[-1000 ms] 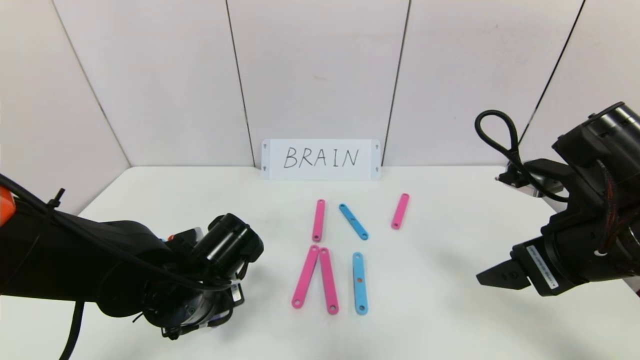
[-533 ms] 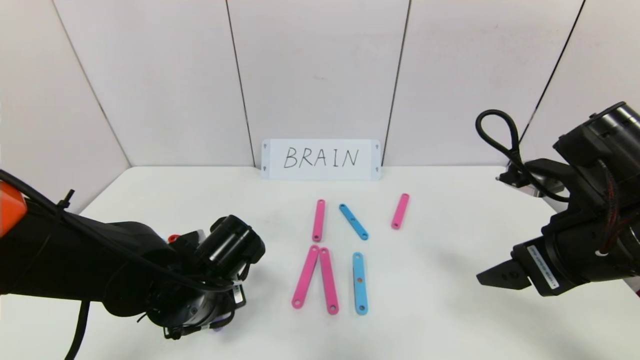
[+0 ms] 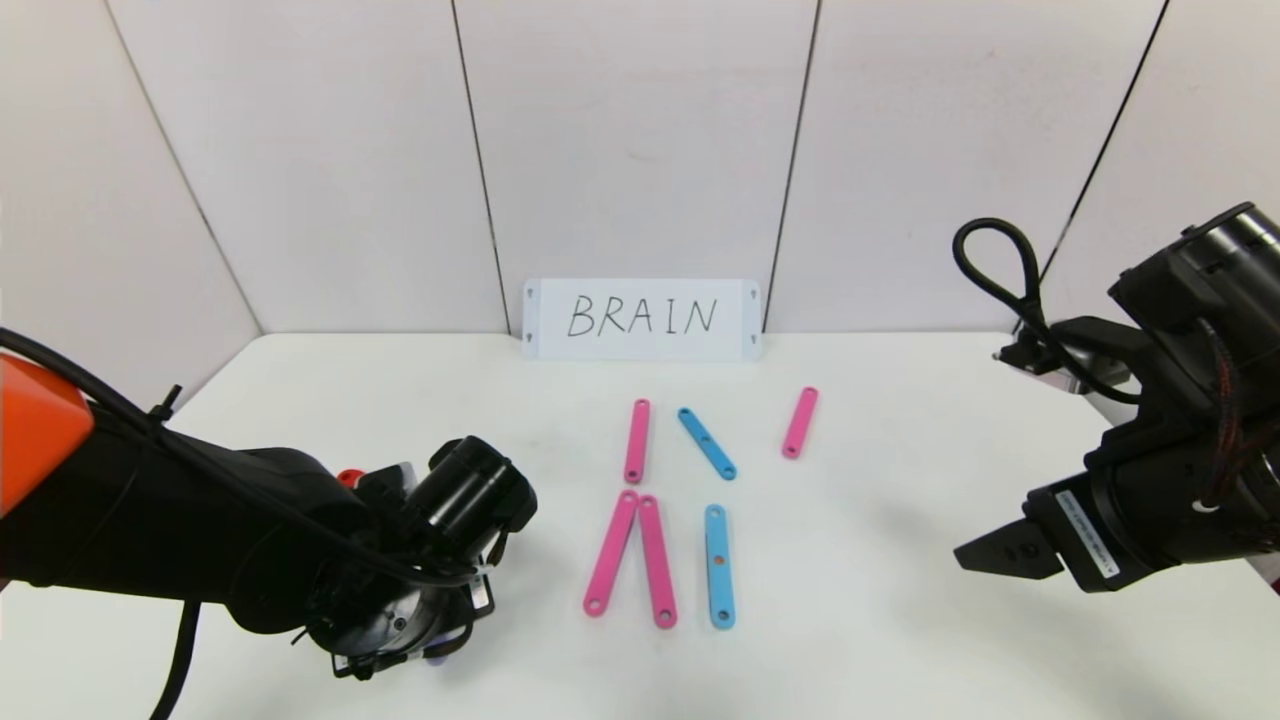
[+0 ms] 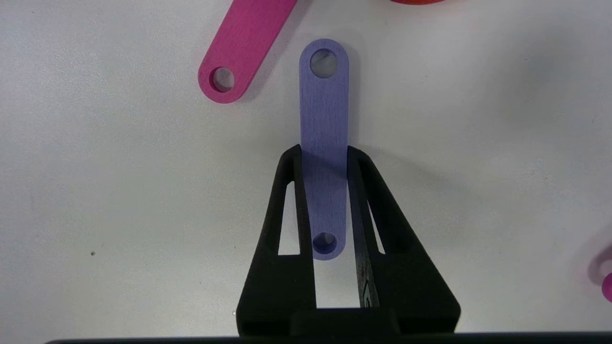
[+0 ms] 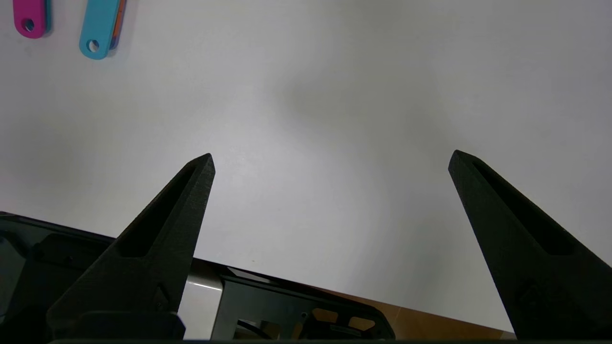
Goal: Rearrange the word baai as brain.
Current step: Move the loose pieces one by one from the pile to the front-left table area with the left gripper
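My left gripper (image 4: 324, 152) is shut on the purple strip (image 4: 324, 114), with one finger on each long edge, low over the table. In the head view the left arm (image 3: 400, 560) covers this grip at the front left. A pink strip's end (image 4: 246, 43) and a red curve's edge (image 4: 416, 1) lie just beyond the purple strip. More letter strips lie at centre: pink (image 3: 637, 440), light-blue (image 3: 707, 443), pink (image 3: 800, 422), a pink pair (image 3: 611, 552), and light-blue (image 3: 720, 566). My right gripper (image 3: 1000, 555) is open and empty at the right, also shown in the right wrist view (image 5: 332, 160).
A white card with handwritten BRAIN (image 3: 642, 318) leans on the back wall. Wall panels close the table's back and sides. The right wrist view shows the table's front edge and the ends of a pink (image 5: 31, 19) and a light-blue strip (image 5: 100, 28).
My left arm has shifted slightly to the right while its gripper has stayed nearly in place. The right arm and the centre strips have not moved.
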You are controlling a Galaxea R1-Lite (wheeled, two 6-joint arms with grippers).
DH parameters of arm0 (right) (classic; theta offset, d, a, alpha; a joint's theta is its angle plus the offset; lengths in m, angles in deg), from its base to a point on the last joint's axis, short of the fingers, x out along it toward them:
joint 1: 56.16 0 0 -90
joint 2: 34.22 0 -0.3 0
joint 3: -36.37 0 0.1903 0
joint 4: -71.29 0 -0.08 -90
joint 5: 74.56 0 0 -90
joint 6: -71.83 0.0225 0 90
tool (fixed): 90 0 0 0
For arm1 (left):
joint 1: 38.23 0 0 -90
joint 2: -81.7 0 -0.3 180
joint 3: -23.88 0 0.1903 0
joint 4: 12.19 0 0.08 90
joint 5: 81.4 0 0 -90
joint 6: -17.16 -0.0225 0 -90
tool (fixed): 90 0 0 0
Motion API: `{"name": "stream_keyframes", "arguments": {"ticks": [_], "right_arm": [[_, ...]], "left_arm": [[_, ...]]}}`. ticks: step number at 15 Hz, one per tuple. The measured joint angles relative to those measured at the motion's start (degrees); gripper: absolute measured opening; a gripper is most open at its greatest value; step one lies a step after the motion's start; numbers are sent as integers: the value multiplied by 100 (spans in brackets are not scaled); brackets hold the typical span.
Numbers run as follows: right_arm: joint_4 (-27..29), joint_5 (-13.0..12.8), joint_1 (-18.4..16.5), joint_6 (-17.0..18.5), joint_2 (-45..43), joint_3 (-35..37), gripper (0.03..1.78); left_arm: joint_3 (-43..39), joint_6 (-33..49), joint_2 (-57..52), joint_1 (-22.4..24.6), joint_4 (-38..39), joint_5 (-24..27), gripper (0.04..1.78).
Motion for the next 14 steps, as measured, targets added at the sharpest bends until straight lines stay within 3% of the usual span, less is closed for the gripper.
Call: {"name": "stream_keyframes", "arguments": {"ticks": [14], "right_arm": [[2,0,9,-2,-11,0,171]], "left_arm": [[15,-85,173,139,319,96,27]]}}
